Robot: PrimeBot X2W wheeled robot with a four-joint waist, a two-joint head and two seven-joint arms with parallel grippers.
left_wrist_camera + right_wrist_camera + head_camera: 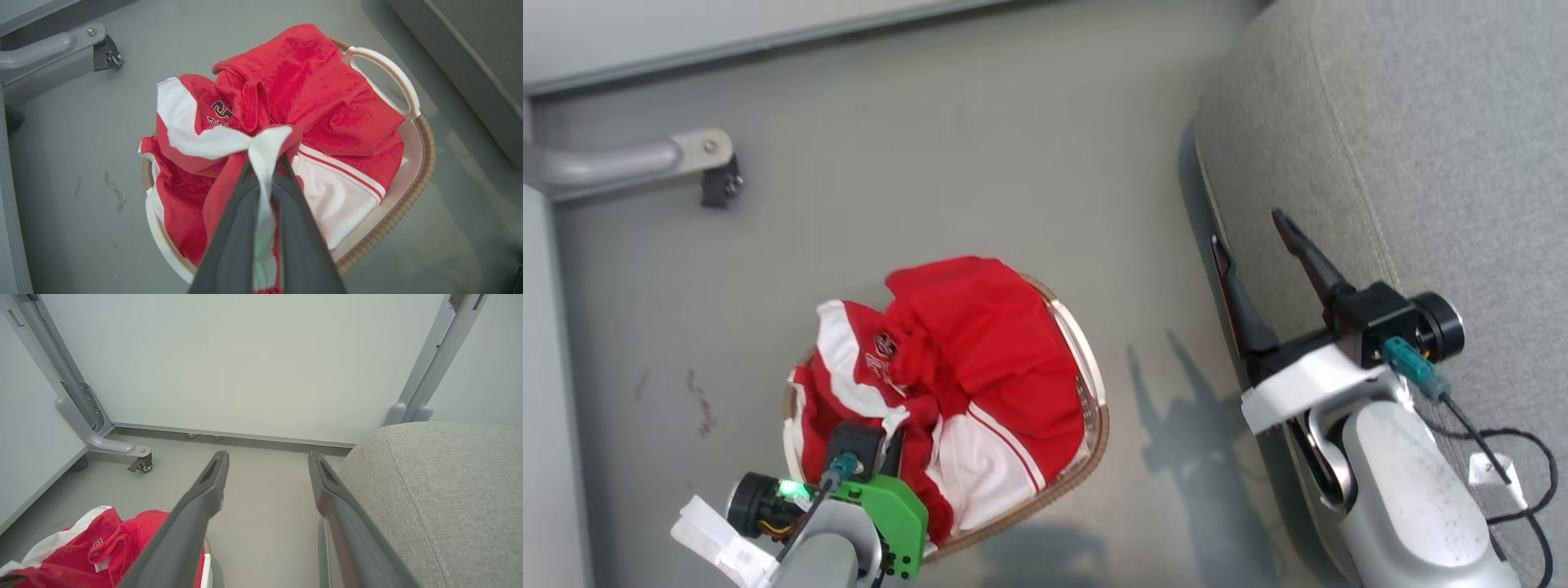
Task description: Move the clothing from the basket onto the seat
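Most of what I see from here is smooth grey floor (972, 147), closed off at the far side by pale wall panels (245, 363) on a grey metal frame. The seat (1421, 163) takes up the right of my head view, grey fabric with a rounded corner and a stitched seam, and nothing red lies on it. The basket (1094, 425) stands on the floor to the left of the seat, apart from it, with its brown woven rim showing around the load and one white handle (392, 77) on the seat side. The clothing (988, 343) is heaped in the basket, red with white panels and stripes, spilling over the rim on the side away from the seat. My left tool (264, 161) is directly over that heap, its two dark fingers pressed together on a white fold of the clothing, and a strip of the fabric runs down between them. My right tool (1248, 229) hangs at the left edge of the seat, well apart from the basket, fingers spread with nothing between them. Smaller things: a frame leg ending in a caster (719, 175), black lettering (222, 110) on the jersey, a few dark stains (698, 400) on the floor left of the basket, and a thin black cable (1503, 457) looping over the seat by my right wrist.
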